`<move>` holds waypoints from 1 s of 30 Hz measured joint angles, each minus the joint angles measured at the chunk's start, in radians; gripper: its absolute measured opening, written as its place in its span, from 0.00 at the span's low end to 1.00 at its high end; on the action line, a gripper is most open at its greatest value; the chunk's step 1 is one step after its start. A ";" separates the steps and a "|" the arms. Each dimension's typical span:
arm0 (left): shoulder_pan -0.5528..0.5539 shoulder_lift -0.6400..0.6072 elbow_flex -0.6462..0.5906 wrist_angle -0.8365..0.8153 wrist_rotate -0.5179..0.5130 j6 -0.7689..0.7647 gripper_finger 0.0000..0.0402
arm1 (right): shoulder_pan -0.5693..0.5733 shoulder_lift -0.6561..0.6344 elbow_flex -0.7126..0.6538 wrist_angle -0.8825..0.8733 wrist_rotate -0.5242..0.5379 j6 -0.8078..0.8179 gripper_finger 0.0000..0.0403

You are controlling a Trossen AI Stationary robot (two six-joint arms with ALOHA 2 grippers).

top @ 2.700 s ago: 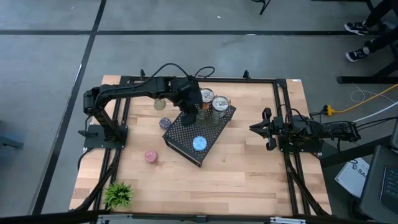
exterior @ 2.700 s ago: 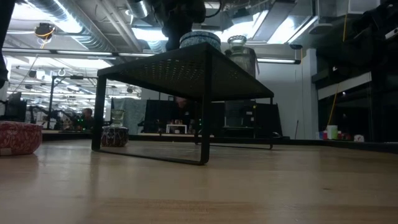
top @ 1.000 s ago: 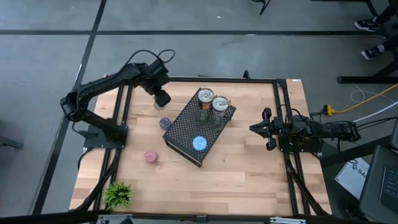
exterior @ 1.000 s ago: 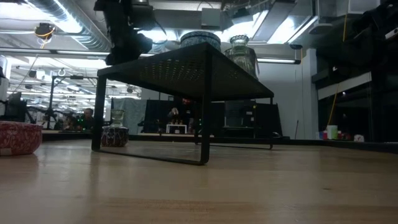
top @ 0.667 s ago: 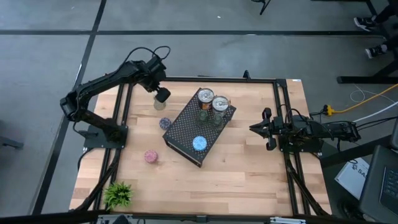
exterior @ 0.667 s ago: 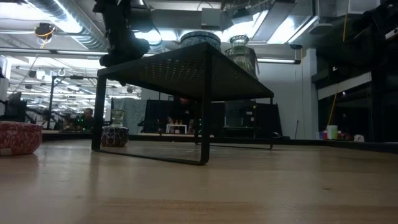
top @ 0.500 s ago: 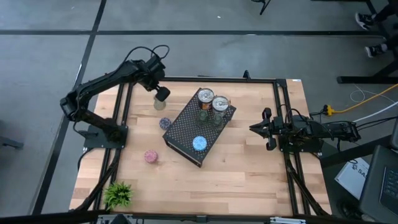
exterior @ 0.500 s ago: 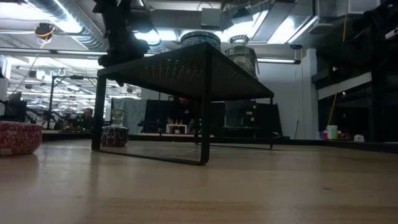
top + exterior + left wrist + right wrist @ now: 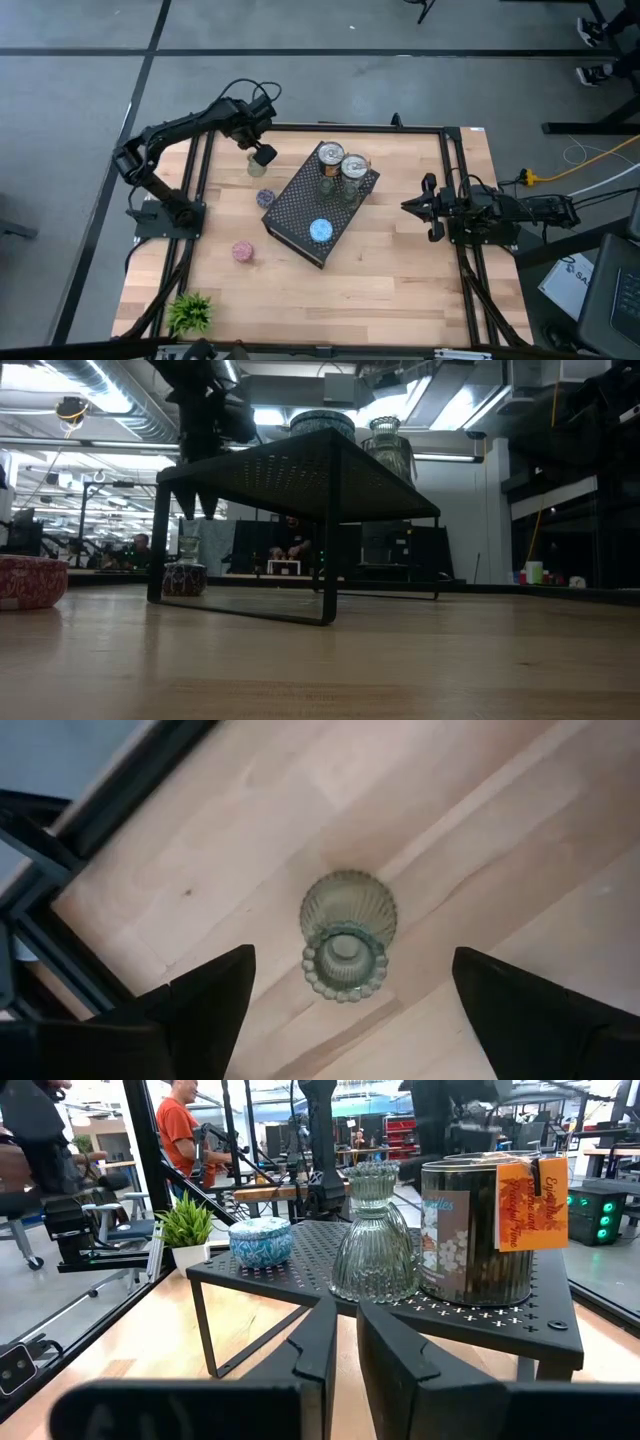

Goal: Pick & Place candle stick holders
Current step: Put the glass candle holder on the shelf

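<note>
Your left gripper (image 9: 263, 154) has swung off the black perforated stand (image 9: 320, 205) and now hangs, fingers spread wide and empty, right above the olive-green glass holder (image 9: 346, 934) on the desk (image 9: 400, 270) — a pick is coming. Right gripper (image 9: 420, 206) waits, pressed together.

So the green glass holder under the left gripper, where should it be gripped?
From straight above, closing on the narrow beaded neck. The green glass holder stands upright on the wooden table, and the left gripper hangs open over it with its fingers either side.
</note>
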 joint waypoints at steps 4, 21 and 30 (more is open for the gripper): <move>0.000 0.043 0.000 -0.041 -0.001 0.006 0.84 | 0.000 0.000 0.000 0.000 0.000 0.000 0.12; 0.000 0.161 0.000 -0.051 -0.026 0.057 0.84 | 0.000 0.000 0.000 0.000 0.000 0.000 0.12; -0.001 0.173 0.000 -0.026 -0.026 0.062 0.79 | 0.000 0.000 0.000 0.000 0.000 0.000 0.12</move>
